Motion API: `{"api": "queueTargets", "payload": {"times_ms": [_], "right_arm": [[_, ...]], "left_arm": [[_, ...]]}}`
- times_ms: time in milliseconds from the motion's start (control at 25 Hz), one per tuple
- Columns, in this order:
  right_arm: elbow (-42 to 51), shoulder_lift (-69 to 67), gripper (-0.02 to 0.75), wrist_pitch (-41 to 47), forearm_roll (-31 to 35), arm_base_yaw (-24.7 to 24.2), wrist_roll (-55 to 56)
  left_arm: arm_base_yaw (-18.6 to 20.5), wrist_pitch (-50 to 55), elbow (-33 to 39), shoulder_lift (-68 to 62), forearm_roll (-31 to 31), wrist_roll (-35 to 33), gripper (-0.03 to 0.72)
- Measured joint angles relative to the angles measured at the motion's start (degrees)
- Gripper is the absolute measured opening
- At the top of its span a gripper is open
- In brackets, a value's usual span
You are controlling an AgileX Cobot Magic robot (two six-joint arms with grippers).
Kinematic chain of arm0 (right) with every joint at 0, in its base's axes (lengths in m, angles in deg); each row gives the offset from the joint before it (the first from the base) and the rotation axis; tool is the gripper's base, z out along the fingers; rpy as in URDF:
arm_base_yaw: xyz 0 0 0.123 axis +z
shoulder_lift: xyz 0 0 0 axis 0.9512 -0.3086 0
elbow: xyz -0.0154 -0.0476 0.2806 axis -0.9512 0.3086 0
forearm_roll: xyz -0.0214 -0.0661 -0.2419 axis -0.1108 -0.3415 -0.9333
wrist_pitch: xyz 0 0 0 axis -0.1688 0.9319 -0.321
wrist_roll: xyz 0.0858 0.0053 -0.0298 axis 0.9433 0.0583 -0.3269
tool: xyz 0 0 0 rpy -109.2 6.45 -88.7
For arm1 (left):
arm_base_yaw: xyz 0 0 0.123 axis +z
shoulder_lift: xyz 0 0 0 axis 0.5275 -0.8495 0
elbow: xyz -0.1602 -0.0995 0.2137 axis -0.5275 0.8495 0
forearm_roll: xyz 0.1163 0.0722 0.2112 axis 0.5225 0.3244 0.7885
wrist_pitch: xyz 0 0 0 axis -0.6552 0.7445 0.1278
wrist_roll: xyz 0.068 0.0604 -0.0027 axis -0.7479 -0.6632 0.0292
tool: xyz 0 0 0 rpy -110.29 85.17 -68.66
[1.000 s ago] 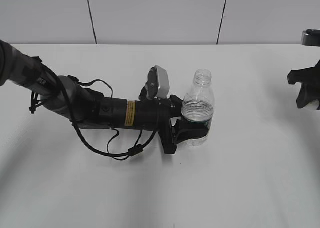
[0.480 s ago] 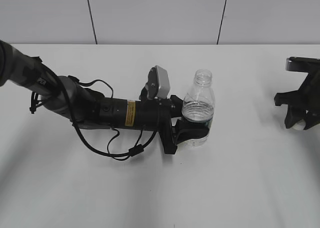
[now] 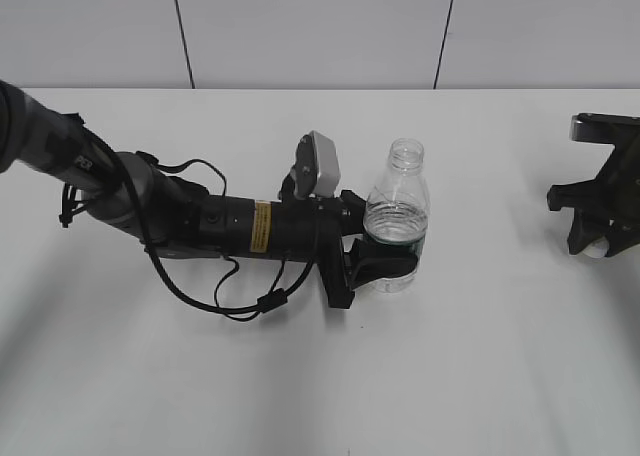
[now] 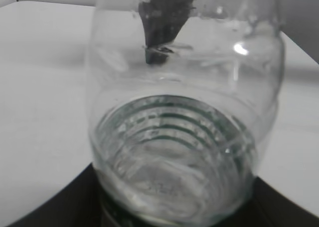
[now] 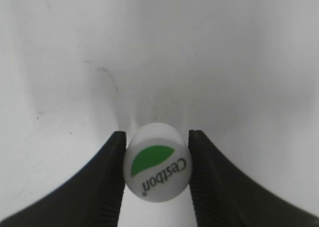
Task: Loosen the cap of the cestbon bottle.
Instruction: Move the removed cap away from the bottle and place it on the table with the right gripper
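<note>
The cestbon bottle (image 3: 397,216) stands upright mid-table, clear, with a dark green label band and water in its lower half. Its mouth is open, with no cap on it. My left gripper (image 3: 385,266) is shut on its lower body. In the left wrist view the bottle (image 4: 184,112) fills the frame above the dark jaws of the left gripper (image 4: 174,209). My right gripper (image 3: 598,244) is low at the far right, away from the bottle. It is shut on the cap (image 5: 157,168), white with a green leaf and "Cestbon" lettering, which sits between the right gripper's (image 5: 157,135) two fingers.
The left arm (image 3: 190,216) lies across the white table (image 3: 480,376) from the left, with a loose black cable loop (image 3: 240,296) beside it. A grey panelled wall (image 3: 300,26) runs along the far edge.
My right gripper has come down and slightly left with the cap, most of it in the first half second. The left gripper and bottle have not moved.
</note>
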Motion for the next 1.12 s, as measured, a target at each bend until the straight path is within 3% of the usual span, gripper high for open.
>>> {"api": "queueTargets", "payload": {"times_ms": [240, 480, 800, 1120], "right_arm": [[0.00, -0.34, 0.309, -0.28, -0.05, 0.00, 0.00], [0.00, -0.78, 0.447, -0.28, -0.16, 0.00, 0.22], [-0.84, -0.78, 0.465, 0.57, 4.05, 0.00, 0.37], [-2.55, -0.78, 0.465, 1.86, 4.16, 0.00, 0.42]], "left_arm": [[0.00, 0.05, 0.00, 0.00, 0.00, 0.00, 0.384], [0.00, 0.05, 0.00, 0.00, 0.00, 0.00, 0.384], [0.00, -0.05, 0.00, 0.00, -0.07, 0.00, 0.384], [-0.01, 0.84, 0.51, -0.06, 0.34, 0.00, 0.528]]}}
